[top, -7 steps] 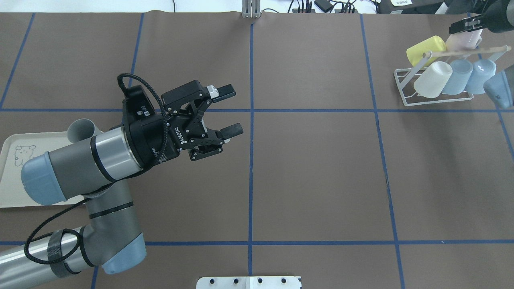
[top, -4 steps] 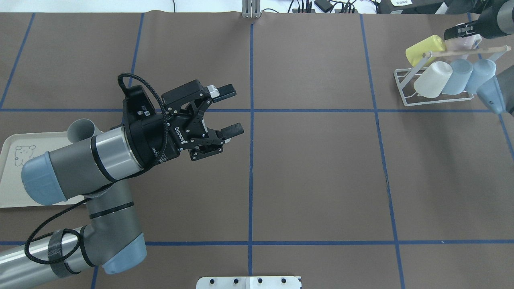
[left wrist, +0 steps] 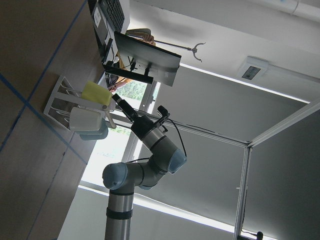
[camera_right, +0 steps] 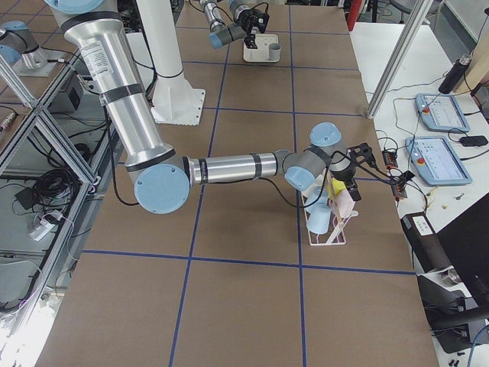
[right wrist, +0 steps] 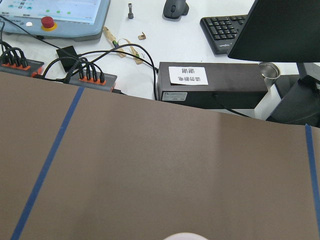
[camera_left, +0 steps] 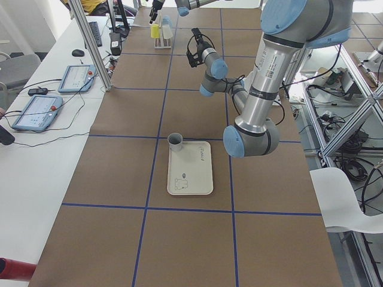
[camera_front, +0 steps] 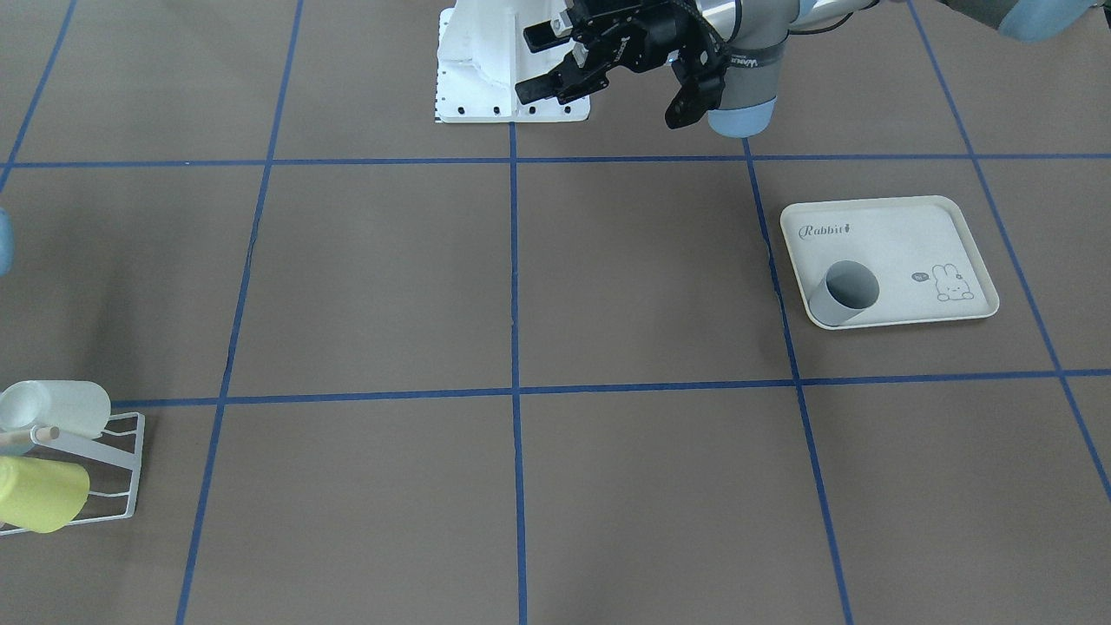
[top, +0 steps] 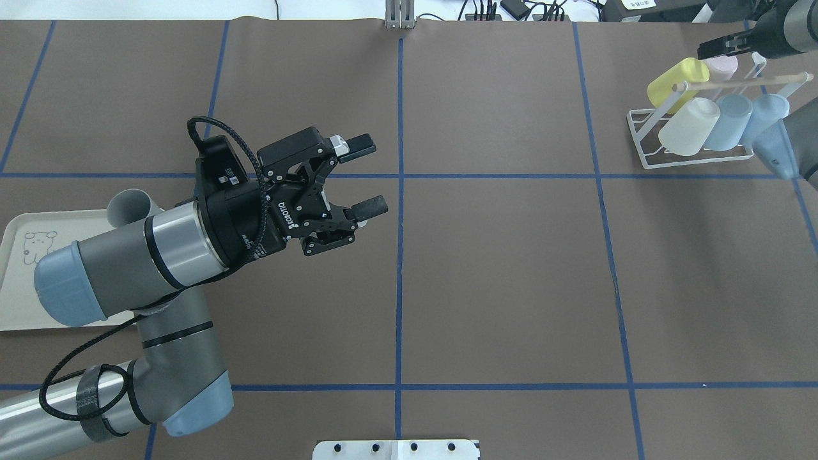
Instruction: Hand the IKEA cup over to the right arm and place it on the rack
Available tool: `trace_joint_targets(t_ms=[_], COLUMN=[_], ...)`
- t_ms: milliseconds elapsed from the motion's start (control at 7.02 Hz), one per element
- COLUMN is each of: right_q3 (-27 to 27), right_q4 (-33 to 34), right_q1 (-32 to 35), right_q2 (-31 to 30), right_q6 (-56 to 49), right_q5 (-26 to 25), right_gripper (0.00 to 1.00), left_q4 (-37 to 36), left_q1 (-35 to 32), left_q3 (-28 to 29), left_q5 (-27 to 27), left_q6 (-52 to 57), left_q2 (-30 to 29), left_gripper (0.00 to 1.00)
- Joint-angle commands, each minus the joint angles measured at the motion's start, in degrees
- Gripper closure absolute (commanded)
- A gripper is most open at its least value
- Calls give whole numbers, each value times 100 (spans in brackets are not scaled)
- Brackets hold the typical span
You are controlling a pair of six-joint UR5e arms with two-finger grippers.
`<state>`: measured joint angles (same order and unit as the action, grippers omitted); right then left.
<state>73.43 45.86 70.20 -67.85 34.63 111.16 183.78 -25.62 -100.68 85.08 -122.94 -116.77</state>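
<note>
The white wire rack (top: 696, 160) stands at the far right with yellow (top: 674, 80), white (top: 690, 124) and two light blue cups on its prongs. A pale pink cup (top: 722, 67) lies on the rack's far side beside the yellow one. My right gripper (top: 716, 46) hovers right over the pink cup. Its dark fingers show edge-on, but they are open and do not grip it. My left gripper (top: 377, 174) hangs open and empty above the table's left half. A grey cup (camera_front: 846, 295) stands upright on the cream rabbit tray (camera_front: 903, 234).
The right arm's blue elbow cap (top: 783, 150) hangs just right of the rack. A white base plate (top: 396, 449) sits at the table's near edge. Cables, a black box (right wrist: 212, 82) and a keyboard lie beyond the far edge.
My right gripper slid left over the rack's far side, and the pink cup shifted left with it to rest beside the yellow cup. The left arm stayed still.
</note>
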Motion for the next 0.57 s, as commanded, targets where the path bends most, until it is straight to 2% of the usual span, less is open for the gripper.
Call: trace_joint_targets(t_ms=[0,427], right_q3=[327,1040], right_q4=[28,64], right_q1=[-250,-516], right_q2=[184,203], right_q6=[916,2044], right_q5=[29,29], right_gripper=[0,0], left_q4=[-104,-1543], left_q1=[-91,-521], left_q3=[-31,-207], left_q5=[0,17], left_q6=[190,2513], left_q2=[57,609], left_gripper=[1,1])
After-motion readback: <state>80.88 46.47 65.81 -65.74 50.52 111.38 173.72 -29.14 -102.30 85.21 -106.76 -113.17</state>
